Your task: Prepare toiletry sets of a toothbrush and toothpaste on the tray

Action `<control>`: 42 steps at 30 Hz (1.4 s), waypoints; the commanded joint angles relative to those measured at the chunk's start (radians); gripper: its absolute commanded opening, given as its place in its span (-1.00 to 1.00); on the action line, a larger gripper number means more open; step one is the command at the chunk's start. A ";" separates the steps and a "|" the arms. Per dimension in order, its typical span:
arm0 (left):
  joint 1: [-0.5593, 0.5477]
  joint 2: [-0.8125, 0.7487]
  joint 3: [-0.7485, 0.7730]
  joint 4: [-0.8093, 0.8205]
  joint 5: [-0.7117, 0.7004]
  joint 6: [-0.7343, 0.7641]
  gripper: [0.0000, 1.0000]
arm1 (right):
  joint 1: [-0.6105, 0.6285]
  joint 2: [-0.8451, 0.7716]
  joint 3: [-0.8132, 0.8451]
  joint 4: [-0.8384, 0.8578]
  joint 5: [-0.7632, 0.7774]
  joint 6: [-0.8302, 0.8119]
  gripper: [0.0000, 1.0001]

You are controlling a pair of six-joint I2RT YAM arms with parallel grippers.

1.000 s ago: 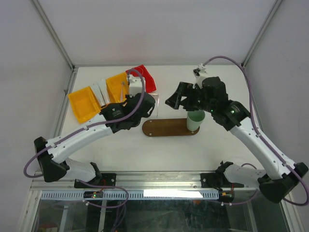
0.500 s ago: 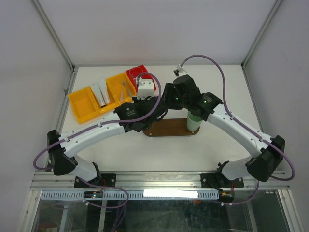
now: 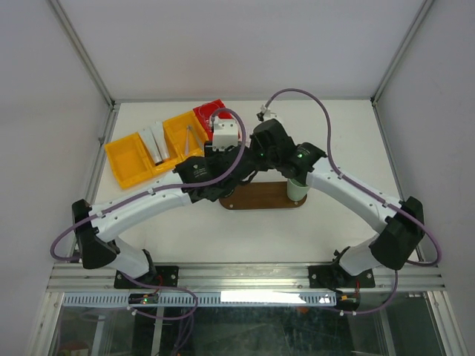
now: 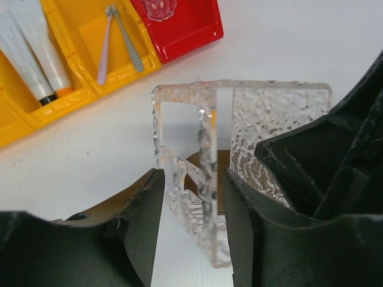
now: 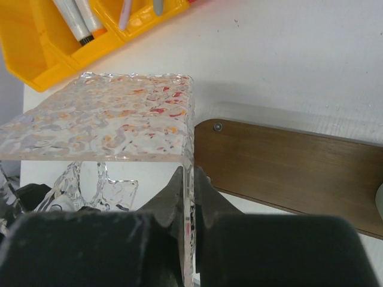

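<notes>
The right gripper (image 5: 187, 179) pinched a clear textured acrylic holder (image 5: 108, 119) at the dark brown oval wooden tray's (image 5: 287, 161) left end. The left gripper (image 4: 191, 182) stood spread astride its wall. Beyond that end, pale squeeze tubes (image 4: 21, 51) lay in a yellow plastic bin (image 4: 84, 42).

The cup (image 3: 297, 191) stands on the right end of the tray (image 3: 260, 199). The acrylic holder (image 4: 239, 131) is at the tray's left end, overlapping its edge. Behind and to the left of the tray runs a row of bins. The bin nearest the tray (image 4: 197, 30) holds a glass (image 4: 160, 7). The next bin out (image 4: 90, 36) holds two toothbrushes (image 4: 128, 48), and the one beyond it (image 4: 66, 101) holds toothpaste tubes (image 4: 24, 54). Another bin (image 3: 128, 159) lies farthest from the tray.
</notes>
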 commanded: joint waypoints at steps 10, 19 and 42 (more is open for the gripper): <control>0.031 -0.464 -0.173 0.433 0.492 0.175 0.98 | -0.266 -0.309 -0.171 0.252 -0.445 -0.080 -1.00; 0.176 -0.519 -0.218 0.506 0.834 0.142 0.91 | -0.406 -0.461 -0.268 0.296 -0.668 -0.090 -1.00; 0.207 -0.328 -0.134 0.373 0.796 0.154 -0.03 | -0.439 -0.427 -0.351 0.490 -0.801 0.058 -1.00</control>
